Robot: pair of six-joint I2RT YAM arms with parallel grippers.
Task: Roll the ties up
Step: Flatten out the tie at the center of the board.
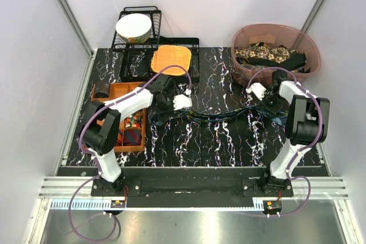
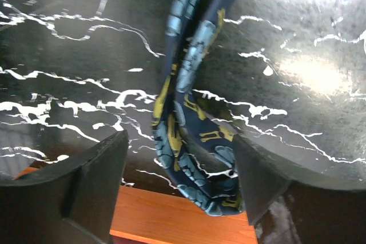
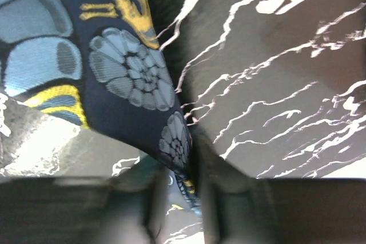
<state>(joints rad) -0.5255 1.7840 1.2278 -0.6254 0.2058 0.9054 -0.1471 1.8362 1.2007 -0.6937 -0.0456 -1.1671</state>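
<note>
At the far left, the wooden tray [image 1: 110, 91] lies right under the dark blue tie's [image 1: 223, 112] near end, and that is your first risk. Your left fingers [image 2: 86, 192] stand wide apart and grip nothing. The tie's end lies loose between them, crumpled against the right-hand pad, half on the desk [image 1: 200, 141] and half over the tray's edge. If you close here you will probably catch a bunched fold rather than a flat tip, and the roll would then start crooked or snag on the tray's rim.

Across the middle, the tie runs along the desk in a twisted rope, not laid flat. Rolled like that, it would likely coil unevenly and spring open.

On the right, your right fingers [image 3: 263, 210] stand close together with the tie's edge running down between them. The wrist view is blurred there, so I cannot tell whether they actually clamp it. If they only nip the hem, any pull from the left could slip it free. A hard tug could also drag the cloth toward the basket [image 1: 274, 27] of ties just behind.
</note>
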